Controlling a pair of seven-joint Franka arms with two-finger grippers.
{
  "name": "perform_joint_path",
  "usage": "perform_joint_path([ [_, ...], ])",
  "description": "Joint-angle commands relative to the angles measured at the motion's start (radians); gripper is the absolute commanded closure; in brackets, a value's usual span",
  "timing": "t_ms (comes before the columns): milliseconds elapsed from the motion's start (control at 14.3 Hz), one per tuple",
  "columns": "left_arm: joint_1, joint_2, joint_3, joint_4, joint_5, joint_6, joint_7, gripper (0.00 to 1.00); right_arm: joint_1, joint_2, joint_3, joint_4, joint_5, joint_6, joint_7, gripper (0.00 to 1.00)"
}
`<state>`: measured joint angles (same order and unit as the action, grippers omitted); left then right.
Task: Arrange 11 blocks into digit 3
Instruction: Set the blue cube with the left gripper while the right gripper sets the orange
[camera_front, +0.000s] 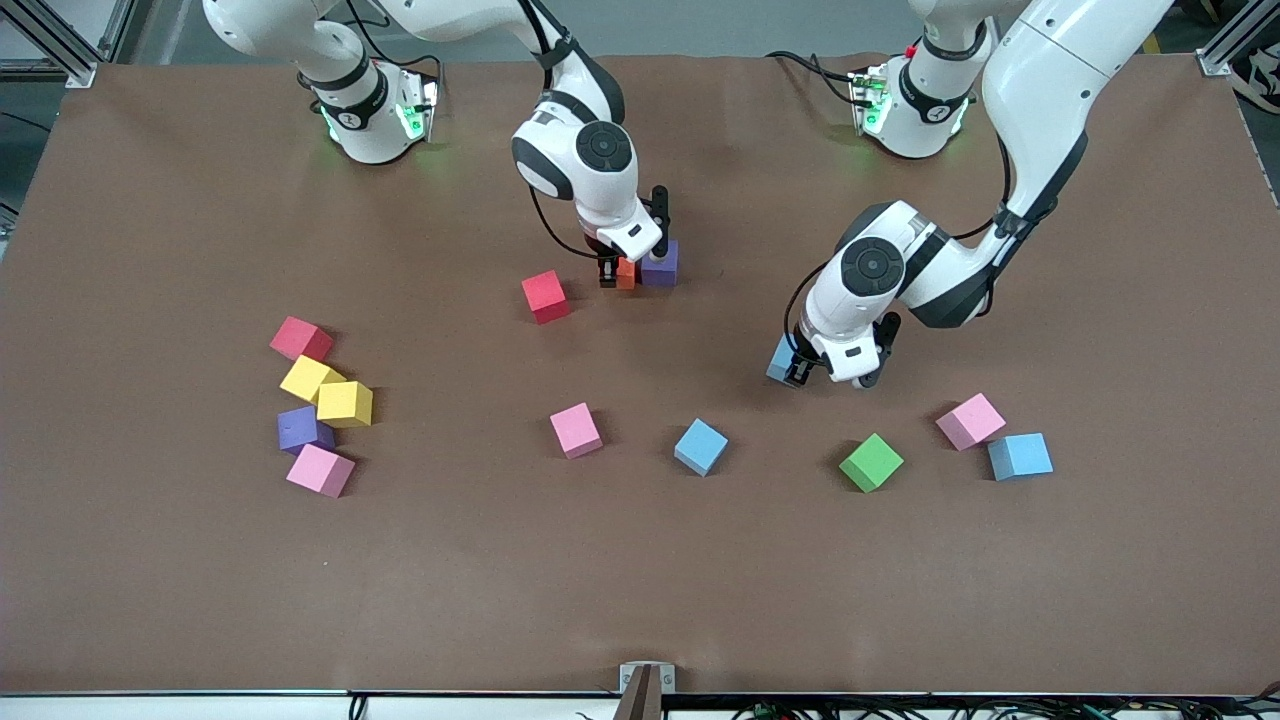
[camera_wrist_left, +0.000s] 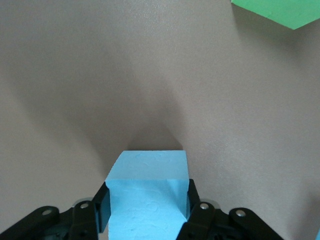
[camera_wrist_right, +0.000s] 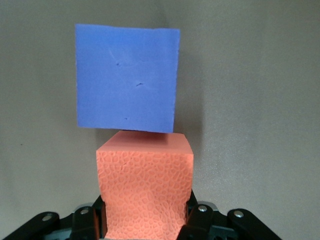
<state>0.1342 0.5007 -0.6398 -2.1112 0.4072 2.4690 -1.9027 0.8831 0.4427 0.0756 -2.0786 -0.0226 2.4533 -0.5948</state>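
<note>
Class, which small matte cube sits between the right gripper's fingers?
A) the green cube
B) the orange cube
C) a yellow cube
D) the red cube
B: the right gripper is shut on the small matte orange cube, right beside the purple cube.

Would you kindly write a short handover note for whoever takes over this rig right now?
Left tool: shut on a blue block, near the middle of the table.
Right tool: shut on the orange block, right beside a purple block.
Loose: red block; nearer the front camera, a row of pink, blue, green, pink and blue.
A cluster of five blocks lies toward the right arm's end.
Done: at most orange and purple paired.
Left: nearly the whole digit 3.
</note>
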Motion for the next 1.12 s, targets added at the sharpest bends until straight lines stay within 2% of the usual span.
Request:
perform_joint_path([
  [0, -0.054, -0.031, -0.001, -0.001, 0.024, -0.001, -0.140, 0.73, 0.017, 0.021, -0.008, -0.003, 0.013, 0.035, 0.013, 0.73],
  [209, -0.128, -0.031, -0.003, -0.003, 0.022, -0.001, -0.319, 0.82, 0.017, 0.022, -0.008, -0.002, 0.013, 0.044, 0.015, 0.73],
  [349, -0.174, -0.033, -0.003, -0.010, 0.024, -0.001, -0.482, 0.82, 0.019, 0.024, -0.008, -0.002, 0.013, 0.046, 0.015, 0.73],
  [698, -0.280, -0.034, -0.003, -0.032, 0.022, 0.004, -0.703, 0.81, 0.027, 0.024, -0.008, 0.000, 0.016, 0.046, 0.016, 0.73],
  [1047, -0.321, -0.050, -0.006, -0.056, 0.024, 0.004, -0.796, 0.81, 0.031, 0.024, -0.008, 0.000, 0.023, 0.046, 0.015, 0.72],
])
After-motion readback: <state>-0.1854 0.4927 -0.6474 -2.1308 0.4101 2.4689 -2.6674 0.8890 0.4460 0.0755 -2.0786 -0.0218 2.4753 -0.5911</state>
